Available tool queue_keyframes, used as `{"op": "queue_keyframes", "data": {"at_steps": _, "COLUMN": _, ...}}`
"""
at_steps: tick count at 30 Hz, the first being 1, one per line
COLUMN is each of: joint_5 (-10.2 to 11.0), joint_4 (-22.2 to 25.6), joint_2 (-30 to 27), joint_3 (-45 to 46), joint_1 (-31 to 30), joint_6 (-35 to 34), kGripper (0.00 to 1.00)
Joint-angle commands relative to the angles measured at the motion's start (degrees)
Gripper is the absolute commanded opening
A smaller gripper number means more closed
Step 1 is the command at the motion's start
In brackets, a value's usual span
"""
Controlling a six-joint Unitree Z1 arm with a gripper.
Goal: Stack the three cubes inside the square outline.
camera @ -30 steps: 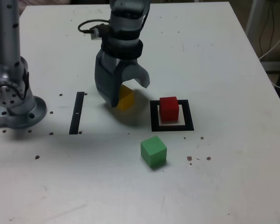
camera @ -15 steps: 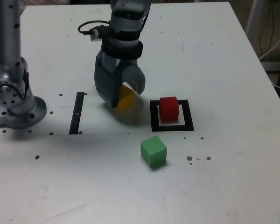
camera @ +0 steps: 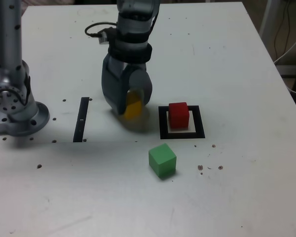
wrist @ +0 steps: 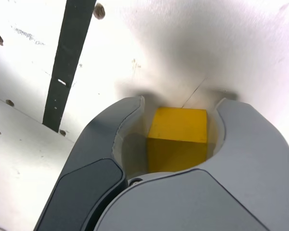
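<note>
The grey two-fingered gripper is pinching the small yellow cube, sitting at nine o'clock from the red cube in the black square outline.

yellow cube: in the exterior view we see a good part of it; the gripper covers the rest.
yellow cube, wrist view: its lower part sits behind the gripper body, and we cannot tell whether the jaws touch its sides.
gripper, wrist view: cut off at the picture's edge.
square outline: the red cube hides most of its white centre.
arm base: cut off at the exterior view's left edge.
</note>
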Motion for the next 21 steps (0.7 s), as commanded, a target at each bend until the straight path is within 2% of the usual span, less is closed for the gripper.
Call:
{"op": "queue_keyframes", "data": {"at_steps": 1, "joint_5": -0.77, "joint_4": 0.01, "joint_2": -0.27, "joint_3": 0.23, "joint_1": 0.02, "joint_6": 0.75, "kGripper": 0.21}}
{"op": "queue_keyframes", "data": {"at_steps": 5, "joint_5": -1.81, "joint_4": 0.84, "joint_2": -1.19, "joint_3": -0.66, "joint_1": -0.31, "joint_6": 2.1, "kGripper": 0.21}}
{"op": "queue_keyframes", "data": {"at_steps": 9, "joint_5": -1.89, "joint_4": 3.96, "joint_2": -2.73, "joint_3": -2.95, "joint_1": -0.54, "joint_6": 3.81, "kGripper": 0.21}}
{"op": "queue_keyframes", "data": {"at_steps": 16, "joint_5": 0.44, "joint_4": 11.48, "joint_2": -3.79, "joint_3": -10.02, "joint_1": -2.7, "joint_6": 7.85, "kGripper": 0.21}}
{"op": "queue_keyframes", "data": {"at_steps": 21, "joint_5": 0.96, "joint_4": 14.4, "joint_2": -2.5, "joint_3": -16.5, "joint_1": -6.26, "joint_6": 10.25, "kGripper": 0.21}}
